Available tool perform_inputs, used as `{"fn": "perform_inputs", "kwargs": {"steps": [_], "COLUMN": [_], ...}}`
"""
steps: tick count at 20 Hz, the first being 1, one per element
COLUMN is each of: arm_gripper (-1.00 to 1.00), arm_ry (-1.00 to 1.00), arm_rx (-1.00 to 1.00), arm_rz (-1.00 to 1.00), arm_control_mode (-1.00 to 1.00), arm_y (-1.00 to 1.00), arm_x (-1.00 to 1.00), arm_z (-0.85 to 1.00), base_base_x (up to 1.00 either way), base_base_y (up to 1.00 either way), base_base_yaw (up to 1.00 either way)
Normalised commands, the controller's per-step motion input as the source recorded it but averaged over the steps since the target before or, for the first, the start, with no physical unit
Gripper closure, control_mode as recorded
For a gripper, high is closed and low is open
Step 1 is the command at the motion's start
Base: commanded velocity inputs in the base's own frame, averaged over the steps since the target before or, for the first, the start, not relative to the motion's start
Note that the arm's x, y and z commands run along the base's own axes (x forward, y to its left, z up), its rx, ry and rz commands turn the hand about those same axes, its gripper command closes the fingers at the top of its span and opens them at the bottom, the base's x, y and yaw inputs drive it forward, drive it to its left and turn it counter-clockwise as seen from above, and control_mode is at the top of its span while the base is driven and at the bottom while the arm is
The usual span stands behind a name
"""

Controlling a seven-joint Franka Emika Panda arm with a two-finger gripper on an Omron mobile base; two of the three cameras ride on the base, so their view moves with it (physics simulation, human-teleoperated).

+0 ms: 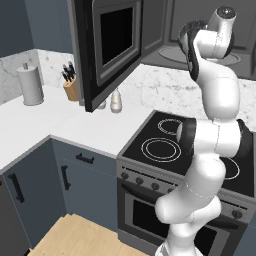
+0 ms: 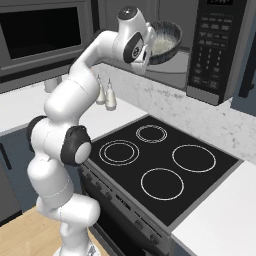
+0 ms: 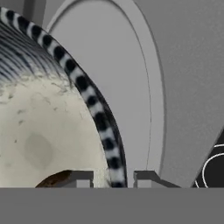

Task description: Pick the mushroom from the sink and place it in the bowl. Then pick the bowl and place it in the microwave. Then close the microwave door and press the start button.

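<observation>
The bowl (image 3: 39, 131) is hanging in the gripper (image 3: 113, 177), inside the open microwave (image 2: 200, 45).

In the hand view the two fingertips are sitting either side of the bowl's striped rim, closed on it, one inside and one outside. A brown mushroom (image 3: 54, 179) is lying in the bowl beside the inner fingertip, on the pale speckled inside. The bowl's outside is showing dark with light streaks. Under it the round turntable (image 3: 127, 65) is lying on the grey floor of the microwave. In the right base view the bowl is sitting at the mouth of the cavity, just left of the button panel. The microwave door (image 1: 107, 47) is standing swung wide open to the left. Below, a black stovetop (image 2: 160, 165) with four rings is lying between white counters (image 1: 65, 125).
</observation>
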Motion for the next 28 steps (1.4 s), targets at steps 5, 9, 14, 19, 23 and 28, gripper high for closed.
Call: {"fn": "perform_inputs", "kwargs": {"steps": [5, 9, 14, 19, 23, 28], "arm_gripper": [-1.0, -1.0, -1.0, -1.0, -1.0, -1.0], "arm_ry": [-0.15, -0.23, -0.31, -0.23, 0.02, 0.05], "arm_rx": [0.0, 0.0, 0.0, 0.0, 0.0, 0.0], "arm_rz": [0.0, 0.0, 0.0, 0.0, 0.0, 0.0], "arm_control_mode": [-1.0, -1.0, -1.0, -1.0, -1.0, -1.0], "arm_y": [0.0, 0.0, 0.04, 0.2, 0.29, 0.29], "arm_x": [-0.01, -0.08, -0.37, -0.54, -0.88, -0.99], "arm_z": [0.0, 0.0, 0.0, 0.03, 0.32, 0.4], "base_base_x": [0.0, 0.0, 0.0, 0.0, 0.0, 0.0], "base_base_y": [0.0, 0.0, 0.0, 0.0, 0.0, 0.0], "base_base_yaw": [0.0, 0.0, 0.0, 0.0, 0.0, 0.0]}}
